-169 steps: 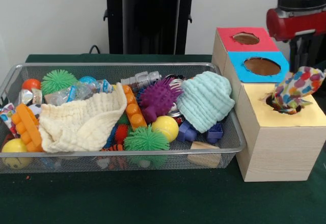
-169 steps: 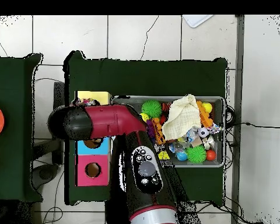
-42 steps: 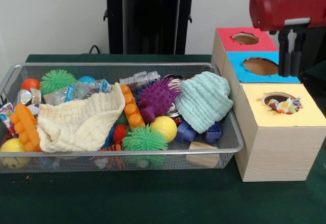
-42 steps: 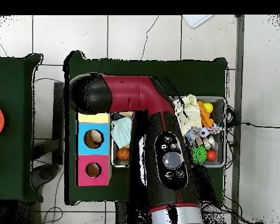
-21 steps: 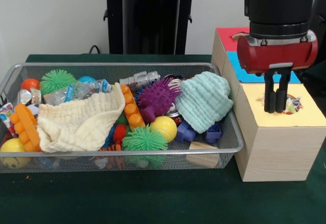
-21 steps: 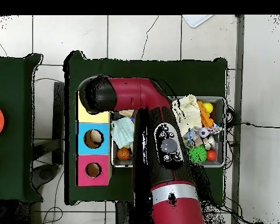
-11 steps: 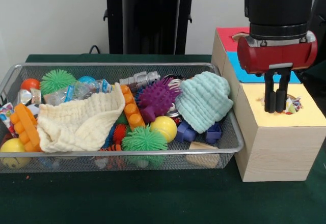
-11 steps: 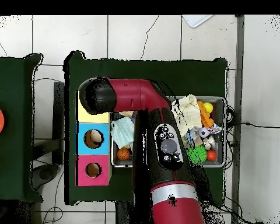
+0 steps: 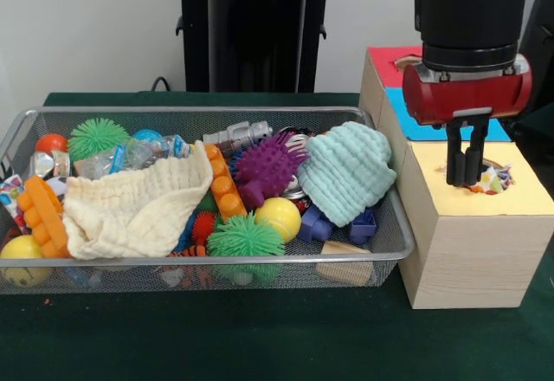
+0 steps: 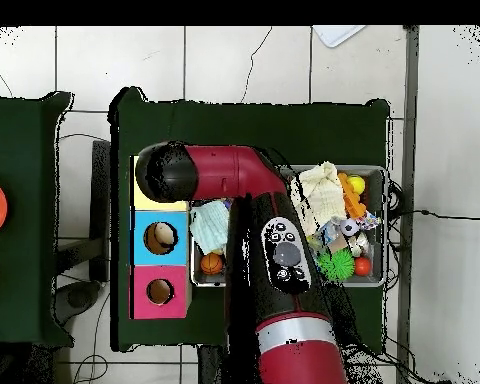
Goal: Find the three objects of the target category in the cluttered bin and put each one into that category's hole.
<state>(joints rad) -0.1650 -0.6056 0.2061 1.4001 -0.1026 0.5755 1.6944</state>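
My gripper (image 9: 465,182) hangs over the yellow-topped wooden box (image 9: 472,251) at the right, with its tips down at the round hole (image 9: 486,182). The fingers stand close together, shut on a white dotted cloth piece (image 9: 495,177) that sits in the hole and spreads to the right of the tips. In the overhead view the arm covers the yellow top (image 10: 144,195) and its hole. The silver wire-mesh bin (image 9: 208,114) lies to the left, full of toys. I cannot make out any other dotted cloth piece in it.
In the bin lie a cream knit cloth (image 9: 134,208), a mint knit cloth (image 9: 346,173), a purple spiky ball (image 9: 267,166), green spiky balls (image 9: 246,238), a yellow ball (image 9: 279,215) and orange bricks (image 9: 223,189). Blue-topped (image 10: 161,237) and red-topped (image 10: 160,291) boxes stand behind the yellow one.
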